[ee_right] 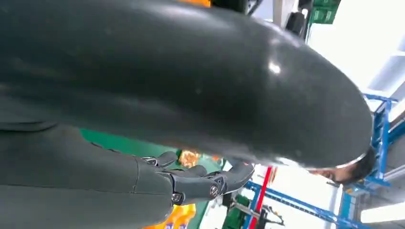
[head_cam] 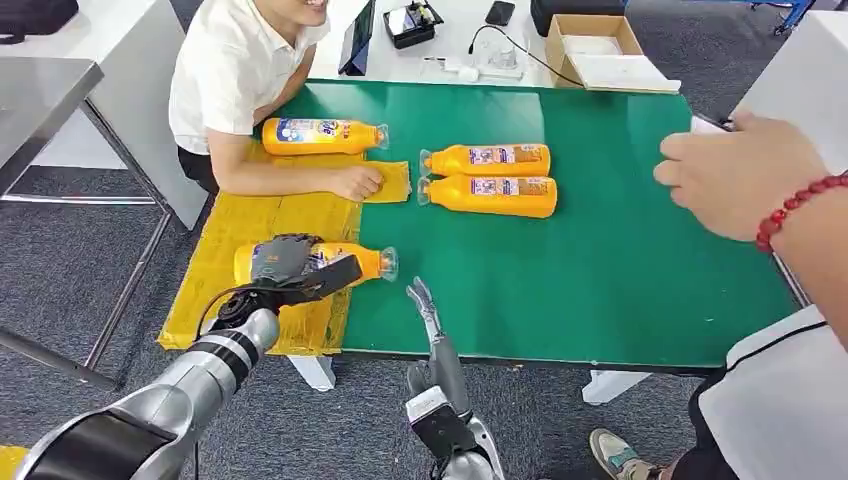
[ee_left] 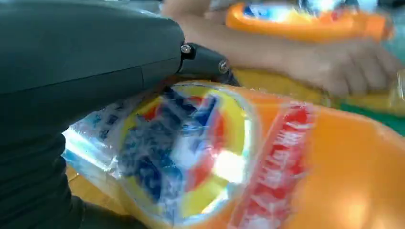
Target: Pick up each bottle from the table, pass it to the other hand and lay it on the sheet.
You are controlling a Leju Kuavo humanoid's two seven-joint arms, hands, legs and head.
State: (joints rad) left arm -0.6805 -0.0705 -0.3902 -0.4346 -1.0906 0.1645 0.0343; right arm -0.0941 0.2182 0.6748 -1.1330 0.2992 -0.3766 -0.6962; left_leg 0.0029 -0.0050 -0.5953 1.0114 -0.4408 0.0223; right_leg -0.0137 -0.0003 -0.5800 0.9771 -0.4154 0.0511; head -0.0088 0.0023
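Orange bottle (head_cam: 345, 262) lies under the gripping left hand (head_cam: 283, 262), cap pointing toward the empty, spread right hand (head_cam: 424, 300) just beside.

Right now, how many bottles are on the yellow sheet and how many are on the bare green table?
On the yellow sheet: 2, the far bottle and the one under the left robot hand
On the green table: 2, and
Total: 4

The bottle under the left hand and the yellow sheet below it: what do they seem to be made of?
The bottle looks like glossy orange plastic with a shiny printed label and a clear cap; glare shows on it in the left wrist view. The yellow sheet looks like thin matte paper or film, creased and wrinkled; which one is unclear.
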